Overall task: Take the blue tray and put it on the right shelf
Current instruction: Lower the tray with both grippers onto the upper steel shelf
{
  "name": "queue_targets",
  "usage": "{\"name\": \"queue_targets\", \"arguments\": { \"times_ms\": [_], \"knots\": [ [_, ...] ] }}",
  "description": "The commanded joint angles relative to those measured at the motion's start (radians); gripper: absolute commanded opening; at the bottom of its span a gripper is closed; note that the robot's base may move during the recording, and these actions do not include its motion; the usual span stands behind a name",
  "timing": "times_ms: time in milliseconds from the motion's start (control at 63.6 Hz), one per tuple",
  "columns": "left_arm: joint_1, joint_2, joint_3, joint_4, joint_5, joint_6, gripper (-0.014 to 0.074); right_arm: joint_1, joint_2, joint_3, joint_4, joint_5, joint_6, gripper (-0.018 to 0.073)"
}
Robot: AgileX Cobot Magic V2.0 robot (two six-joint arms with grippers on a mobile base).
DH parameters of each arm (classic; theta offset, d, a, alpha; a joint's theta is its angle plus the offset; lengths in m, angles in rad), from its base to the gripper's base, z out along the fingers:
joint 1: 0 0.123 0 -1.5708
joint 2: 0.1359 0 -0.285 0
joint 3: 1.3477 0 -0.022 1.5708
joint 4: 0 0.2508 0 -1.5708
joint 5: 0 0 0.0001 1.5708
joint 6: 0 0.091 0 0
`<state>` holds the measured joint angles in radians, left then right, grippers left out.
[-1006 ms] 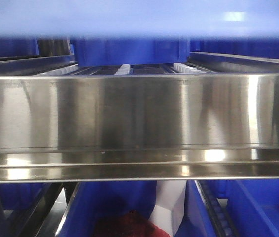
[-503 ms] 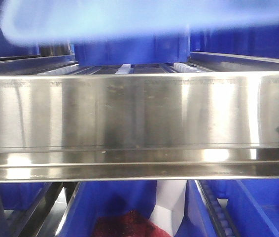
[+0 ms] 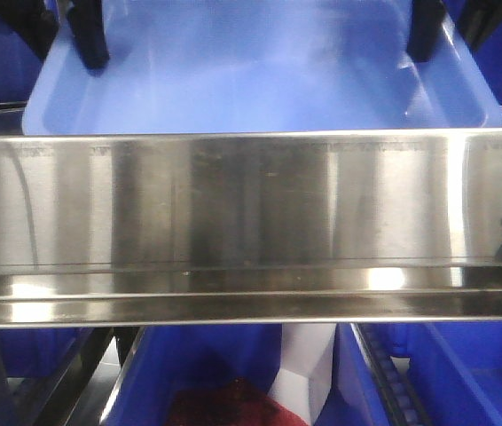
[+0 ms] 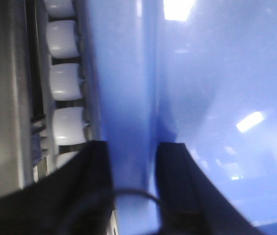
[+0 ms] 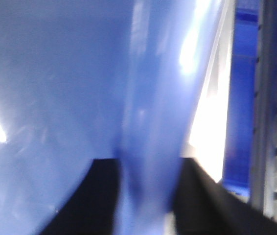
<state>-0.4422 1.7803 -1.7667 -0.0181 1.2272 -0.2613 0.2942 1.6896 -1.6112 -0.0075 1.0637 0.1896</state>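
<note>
Two pincers carry your blue tray (image 3: 260,75), each clenched on a side rim: the left pincer (image 4: 131,161) astride the left wall, the right pincer (image 5: 146,181) astride the right. The tray hangs tilted just behind the right shelf's (image 3: 251,222) steel front rail, above white rollers (image 4: 62,83). Release unevenly and, in my judgement, it may drop crooked, catch the rail, or roll off.

Front camera low, close in front of shelf rail (image 3: 251,213); wrist cameras hug blue tray (image 3: 260,80) rims.
</note>
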Motion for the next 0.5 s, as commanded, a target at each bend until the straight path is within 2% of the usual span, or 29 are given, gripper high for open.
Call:
{"name": "queue_targets", "arguments": {
  "times_ms": [0, 94, 157, 346, 424, 487],
  "knots": [
    [-0.007, -0.048, -0.032, -0.014, -0.035, 0.005, 0.0379, 0.004, -0.048, -0.040, 0.008, -0.017, -0.017, 0.0640],
    [-0.007, -0.048, -0.032, -0.017, -0.033, 0.005, 0.0532, 0.004, -0.054, -0.041, 0.008, -0.014, -0.017, 0.0626],
    [-0.007, -0.048, -0.032, -0.017, -0.021, 0.005, 0.0576, 0.004, -0.064, -0.041, 0.008, -0.014, -0.017, 0.0623],
    [-0.016, -0.084, -0.032, -0.018, -0.003, 0.064, 0.0575, 0.004, -0.141, -0.039, 0.008, -0.029, -0.017, 0.0614],
    [-0.034, -0.132, -0.032, -0.012, -0.007, 0.092, 0.0542, 0.004, -0.191, -0.026, 0.008, -0.037, -0.017, 0.0567],
    [-0.049, -0.172, -0.027, 0.018, -0.012, 0.092, 0.0498, 0.004, -0.237, -0.001, -0.015, -0.054, -0.017, 0.0493]
  ]
}}
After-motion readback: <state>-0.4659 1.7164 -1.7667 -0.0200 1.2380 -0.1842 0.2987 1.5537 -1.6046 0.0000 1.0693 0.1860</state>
